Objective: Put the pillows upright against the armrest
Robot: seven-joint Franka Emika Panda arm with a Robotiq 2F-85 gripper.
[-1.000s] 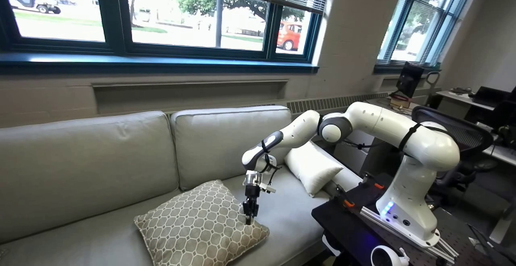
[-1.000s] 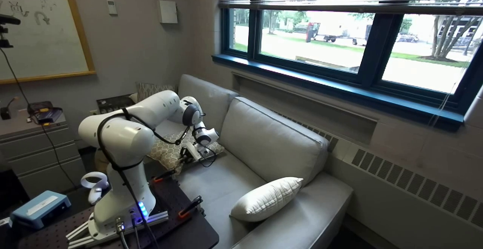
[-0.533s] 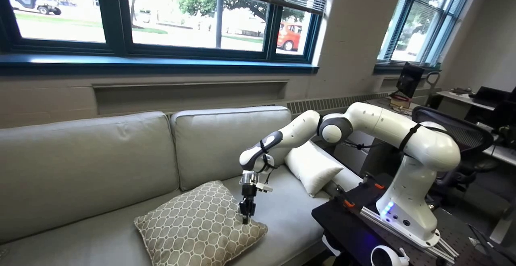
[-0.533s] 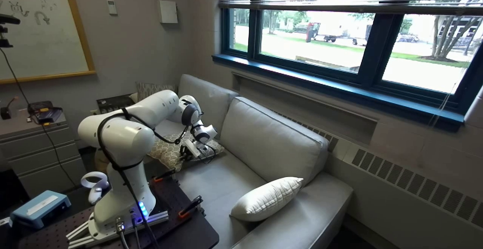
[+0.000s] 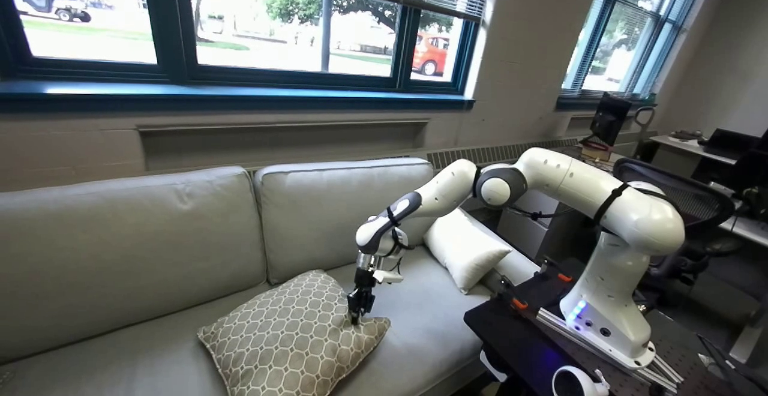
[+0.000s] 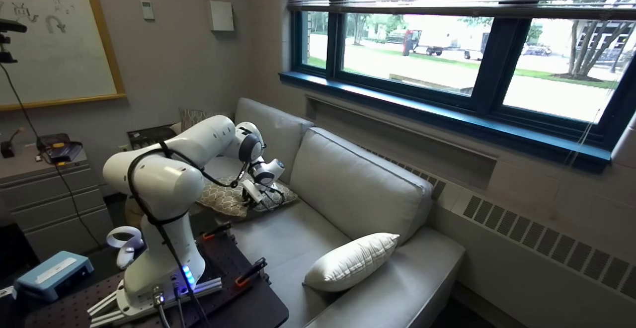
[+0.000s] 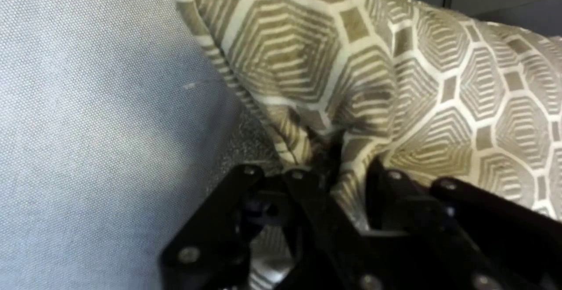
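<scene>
The tan patterned pillow [image 5: 288, 333] lies on the sofa seat, its corner near the gripper creased and lifted. It also shows in an exterior view [image 6: 223, 199], partly behind the arm. My gripper [image 5: 355, 317] is tilted at that corner. In the wrist view, cloth of the patterned pillow [image 7: 290, 48] is bunched between the fingers [image 7: 344, 171]; the fingertips are sunk in the folds. The white pillow [image 5: 465, 252] leans at the armrest [image 5: 519, 264]. In an exterior view the white pillow [image 6: 353, 263] rests tilted against the armrest [image 6: 422, 281].
Sofa back cushions [image 5: 342, 216] stand behind the seat. The seat [image 5: 420, 306] lies between the two pillows. The robot's black table [image 5: 510, 336] with clamps [image 6: 251, 273] borders the sofa front. Another patterned pillow [image 6: 191, 117] shows at the sofa's far end.
My gripper has moved a little toward the patterned pillow's middle and tilted. The pillow's near corner has been drawn in, creased and raised. The white pillow has not moved.
</scene>
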